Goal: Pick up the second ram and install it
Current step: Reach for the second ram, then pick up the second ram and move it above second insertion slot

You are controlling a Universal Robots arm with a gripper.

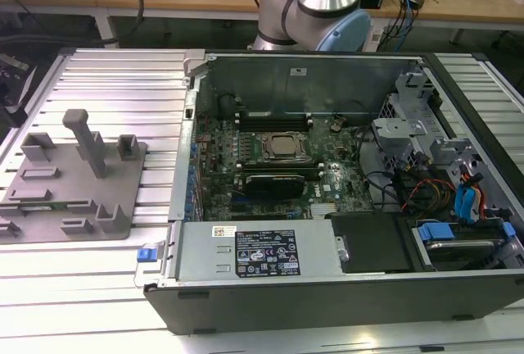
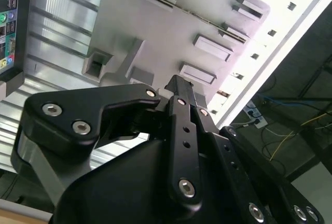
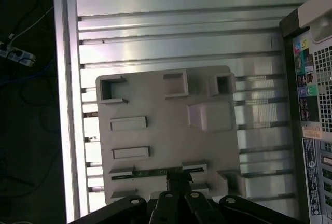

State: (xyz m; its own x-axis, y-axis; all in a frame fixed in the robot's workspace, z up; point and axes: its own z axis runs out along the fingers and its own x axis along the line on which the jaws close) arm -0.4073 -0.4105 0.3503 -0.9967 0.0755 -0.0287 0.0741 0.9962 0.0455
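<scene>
The second ram (image 3: 150, 171) is a thin green stick standing on edge between two holders of the grey tray (image 3: 166, 125). In the exterior view the second ram (image 1: 45, 205) sits in the tray (image 1: 74, 198) at that view's left. My gripper (image 3: 179, 178) hangs well above the tray, off to one side of the stick. Its fingertips look pressed together with nothing between them. The second wrist view shows the gripper (image 2: 179, 85) in front of the tray (image 2: 155, 32), with the stick (image 2: 207, 19) beyond it.
An open computer case (image 1: 327, 288) lies at the exterior view's right of the tray, with memory slots (image 1: 274, 120) and a silver-capped processor (image 1: 284, 147) on its board. An upright post (image 1: 86, 137) rises from the tray. The ribbed metal table (image 3: 181, 27) ends at an edge (image 3: 65, 105).
</scene>
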